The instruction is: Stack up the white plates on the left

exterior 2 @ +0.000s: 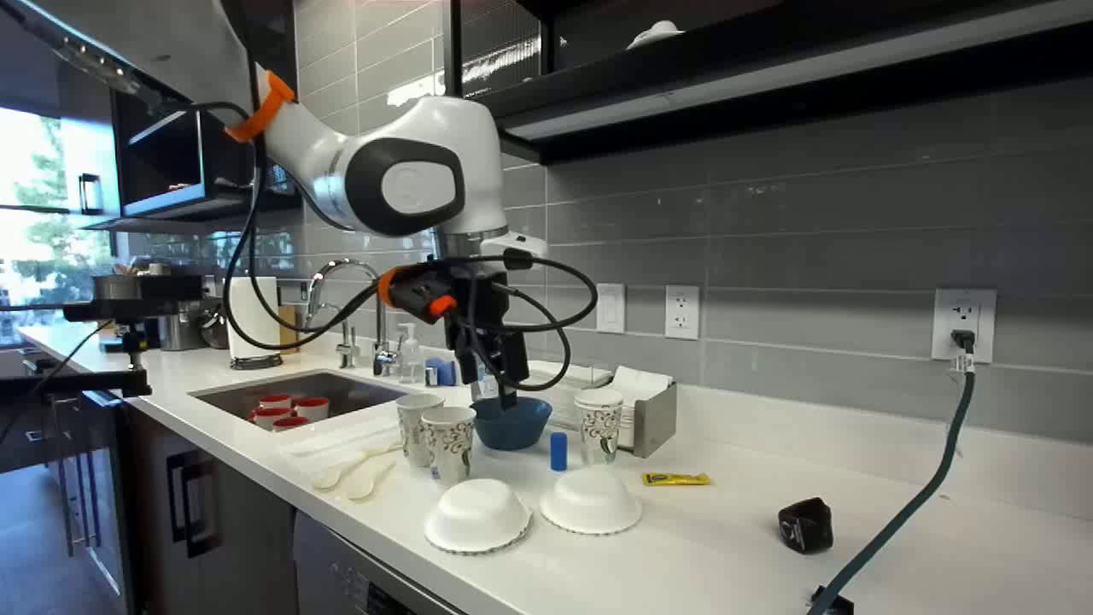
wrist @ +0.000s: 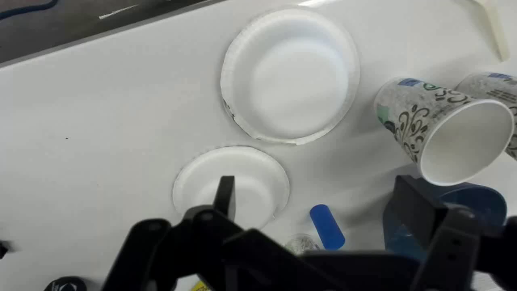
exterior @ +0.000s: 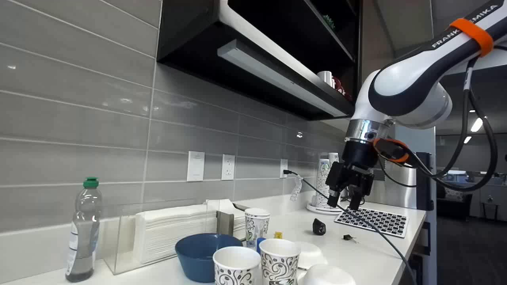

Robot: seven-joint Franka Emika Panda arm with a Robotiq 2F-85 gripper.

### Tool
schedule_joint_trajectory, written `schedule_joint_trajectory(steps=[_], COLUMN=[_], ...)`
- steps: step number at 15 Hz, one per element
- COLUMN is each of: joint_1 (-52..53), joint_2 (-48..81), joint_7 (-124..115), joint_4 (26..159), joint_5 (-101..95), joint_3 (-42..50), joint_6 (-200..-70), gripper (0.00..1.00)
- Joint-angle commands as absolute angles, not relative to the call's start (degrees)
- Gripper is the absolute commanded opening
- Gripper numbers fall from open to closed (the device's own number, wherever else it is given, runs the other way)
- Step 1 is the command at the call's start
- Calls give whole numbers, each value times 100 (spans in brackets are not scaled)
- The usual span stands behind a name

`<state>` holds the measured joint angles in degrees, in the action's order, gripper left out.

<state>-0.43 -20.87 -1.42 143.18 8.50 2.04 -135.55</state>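
Two white plates, shaped like shallow dishes, lie upside down near the counter's front edge. In an exterior view the nearer-edge plate (exterior 2: 478,517) is beside the other white plate (exterior 2: 591,501), with a small gap. They also show partly behind the cups in an exterior view (exterior: 326,275). In the wrist view one plate (wrist: 295,81) is in full sight, and the other plate (wrist: 254,178) is partly hidden by a finger. My gripper (wrist: 316,180) is open and empty, its fingers wide apart. In both exterior views the gripper (exterior: 344,201) (exterior 2: 495,389) hangs above the counter, apart from the plates.
A blue bowl (exterior 2: 512,427), patterned cups (exterior 2: 448,440) and a blue cylinder (exterior 2: 558,451) stand near the plates. A napkin holder (exterior 2: 656,420) is by the wall. A cable (exterior 2: 922,491) crosses the counter beside a black object (exterior 2: 805,525). A sink (exterior 2: 359,389) holds red-and-white mugs.
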Motion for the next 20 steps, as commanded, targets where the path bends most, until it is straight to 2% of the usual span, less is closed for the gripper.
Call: schedule_joint_trajectory(steps=[1,11,20], joint_1=[-46,-46,-321], joint_2=[-2089,-2089,-1614], joint_7=[-144,-144,-168], joint_4=[14309,14309,14545], joint_5=[847,846,1326], joint_3=[202,202,760], joint_6=[-13539,-13539,-13657], gripper=[100,100,100])
